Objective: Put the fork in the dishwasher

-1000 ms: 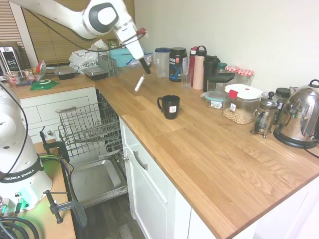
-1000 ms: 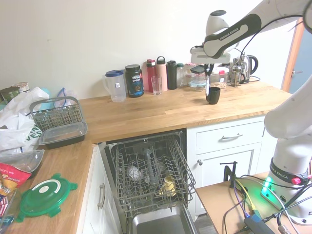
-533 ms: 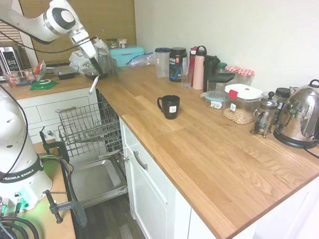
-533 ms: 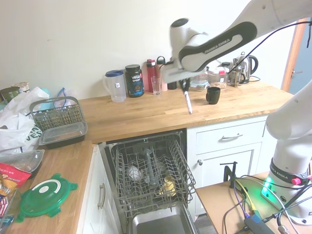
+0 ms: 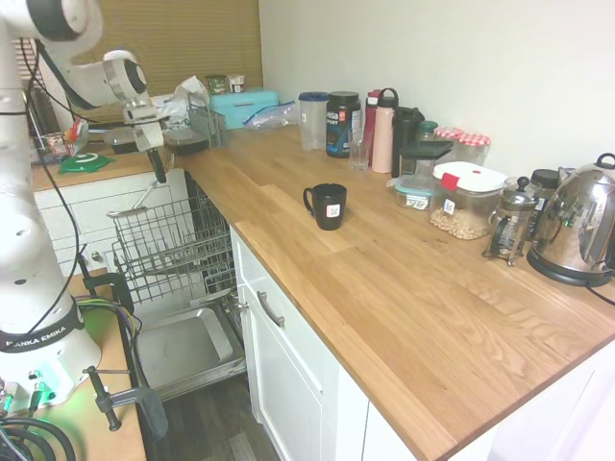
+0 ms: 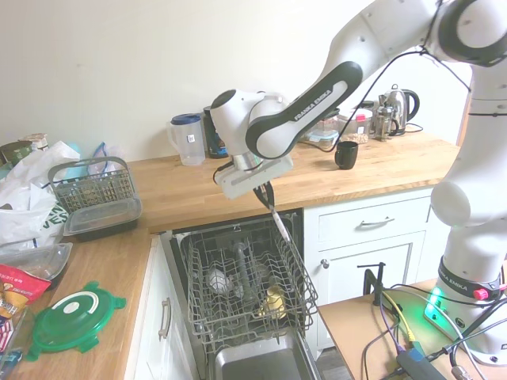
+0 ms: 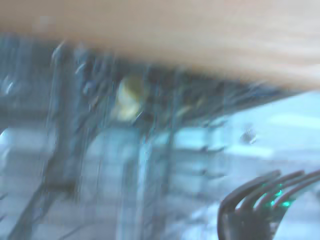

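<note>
In the first exterior view we see the gripper [image 5: 155,174] clenched on the fork [image 5: 144,197] above the dishwasher [image 5: 173,252] rack's back edge; what the rack holds is unclear here. The second exterior view shows us the fork [image 6: 280,225] hanging over the rack [image 6: 247,281], with a clear glass [image 6: 219,280] and a yellow item [image 6: 275,301] inside. The blurred wrist view adds the fork's tines [image 7: 260,192] above the rack.

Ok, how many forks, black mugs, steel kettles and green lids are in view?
fork: 1
mug: 1
kettle: 1
green lid: 1
Total: 4
</note>
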You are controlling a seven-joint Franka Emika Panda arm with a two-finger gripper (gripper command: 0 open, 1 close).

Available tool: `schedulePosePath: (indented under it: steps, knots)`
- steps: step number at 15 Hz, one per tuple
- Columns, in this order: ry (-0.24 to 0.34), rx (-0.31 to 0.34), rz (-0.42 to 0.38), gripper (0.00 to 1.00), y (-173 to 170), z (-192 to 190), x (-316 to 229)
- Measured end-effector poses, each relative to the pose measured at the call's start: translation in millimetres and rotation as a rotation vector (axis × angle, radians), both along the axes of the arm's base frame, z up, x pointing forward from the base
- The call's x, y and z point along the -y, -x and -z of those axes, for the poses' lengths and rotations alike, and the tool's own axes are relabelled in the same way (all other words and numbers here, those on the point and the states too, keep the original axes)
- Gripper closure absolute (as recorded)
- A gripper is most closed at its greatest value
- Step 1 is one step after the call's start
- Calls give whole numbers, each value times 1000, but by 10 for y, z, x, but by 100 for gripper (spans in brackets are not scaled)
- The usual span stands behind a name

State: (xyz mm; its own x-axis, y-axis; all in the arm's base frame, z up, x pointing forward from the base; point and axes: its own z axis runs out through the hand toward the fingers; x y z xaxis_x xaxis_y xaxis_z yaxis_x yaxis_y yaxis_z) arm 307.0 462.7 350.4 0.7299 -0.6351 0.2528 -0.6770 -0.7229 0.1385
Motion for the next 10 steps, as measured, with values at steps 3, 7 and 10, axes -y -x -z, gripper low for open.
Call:
schedulePosePath:
  steps: [3,7,10]
  knots:
    - [-46,-101,-8,100,-154,303,-499]
    - [-96,-152,30,0,-527,276,-743]
    - [-115,-164,54,0,-711,185,-691]
